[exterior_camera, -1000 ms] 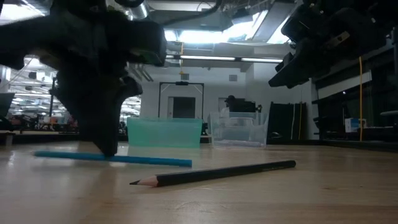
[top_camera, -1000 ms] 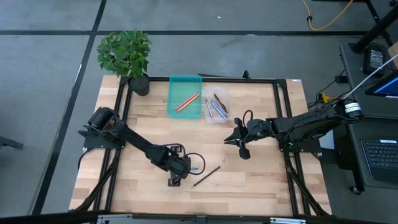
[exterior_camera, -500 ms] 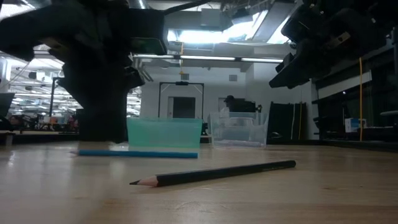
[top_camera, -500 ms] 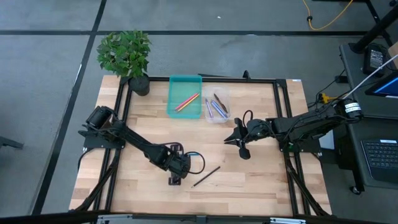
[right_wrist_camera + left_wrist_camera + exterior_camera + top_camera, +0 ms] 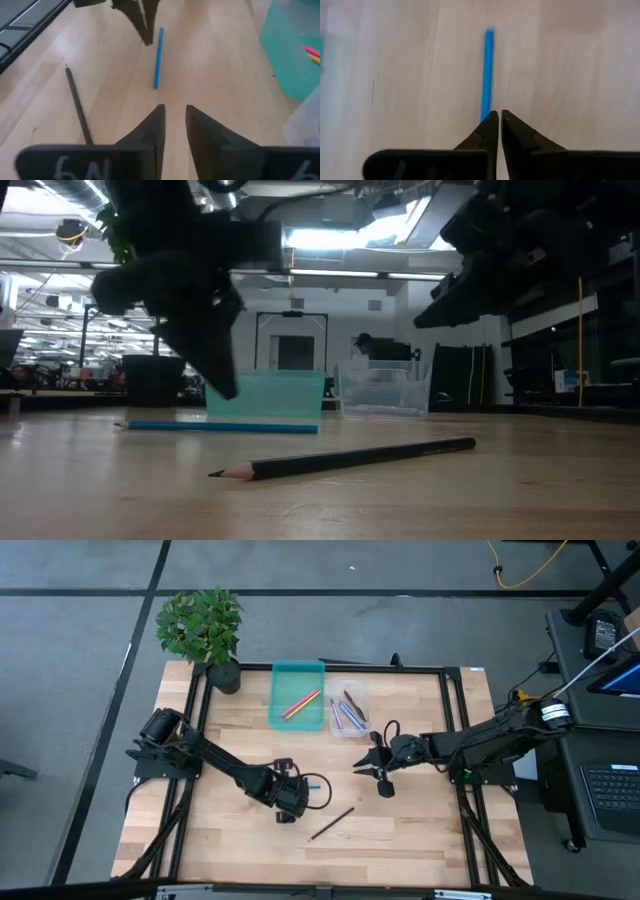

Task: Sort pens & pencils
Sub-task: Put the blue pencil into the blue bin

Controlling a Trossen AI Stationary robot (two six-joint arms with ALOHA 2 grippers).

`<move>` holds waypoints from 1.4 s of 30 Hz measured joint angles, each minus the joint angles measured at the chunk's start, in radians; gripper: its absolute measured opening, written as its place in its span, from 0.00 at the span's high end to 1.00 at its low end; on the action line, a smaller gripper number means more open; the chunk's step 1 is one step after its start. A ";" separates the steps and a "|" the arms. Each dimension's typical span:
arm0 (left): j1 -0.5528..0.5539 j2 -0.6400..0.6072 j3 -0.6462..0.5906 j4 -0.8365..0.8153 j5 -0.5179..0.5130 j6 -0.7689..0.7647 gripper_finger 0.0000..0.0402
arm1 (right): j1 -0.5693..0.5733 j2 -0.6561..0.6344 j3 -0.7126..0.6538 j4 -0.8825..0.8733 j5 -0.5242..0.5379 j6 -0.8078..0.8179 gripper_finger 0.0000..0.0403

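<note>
On the bench mid-front | blue pen (image 5: 314, 781) loose, left gripper (image 5: 291, 802) lifted, jaws near-shut | right gripper (image 5: 372, 768) jaws narrowly parted, approaching | unsorted.

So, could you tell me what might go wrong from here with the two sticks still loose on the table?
1. The left gripper is lifted off the blue stick, fingers almost together; it lies loose and could roll if brushed.
2. The right gripper, slightly open, faces the blue stick with the left gripper just beyond it, so the arms could collide.
3. The black pencil lies nearby and could be knocked.
</note>
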 joint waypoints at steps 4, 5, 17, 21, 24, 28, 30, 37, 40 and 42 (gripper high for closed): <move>0.002 0.000 0.000 -0.146 -0.011 -0.051 0.94 | 0.000 0.069 0.000 0.084 0.000 -0.031 0.72; -0.002 0.000 0.000 -0.176 -0.012 -0.062 0.95 | -0.003 0.082 0.000 0.107 -0.001 -0.039 0.70; -0.134 -0.033 -0.103 -0.192 -0.019 -0.101 1.00 | -0.037 0.283 0.309 -0.101 -0.041 -0.146 0.63; -0.144 -0.117 -0.198 -0.198 -0.019 -0.168 0.99 | -0.051 0.388 0.425 -0.149 -0.085 -0.186 0.63; -0.155 -0.216 -0.257 -0.185 -0.029 -0.190 1.00 | -0.064 0.441 0.490 -0.155 -0.130 -0.195 0.63; -0.183 -0.344 -0.327 -0.089 -0.080 -0.164 0.99 | -0.084 0.471 0.531 -0.164 -0.150 -0.222 0.65; -0.196 -0.392 -0.373 -0.029 -0.101 -0.141 1.00 | -0.098 0.469 0.540 -0.169 -0.150 -0.237 0.68; -0.178 -0.453 -0.518 0.133 -0.120 -0.129 0.99 | -0.169 0.467 0.543 -0.196 -0.151 -0.233 0.78; -0.154 -0.453 -0.552 0.186 -0.118 -0.123 1.00 | -0.179 0.467 0.543 -0.194 -0.152 -0.232 0.85; -0.144 -0.453 -0.555 0.200 -0.101 -0.123 1.00 | -0.179 0.467 0.543 -0.193 -0.152 -0.231 0.90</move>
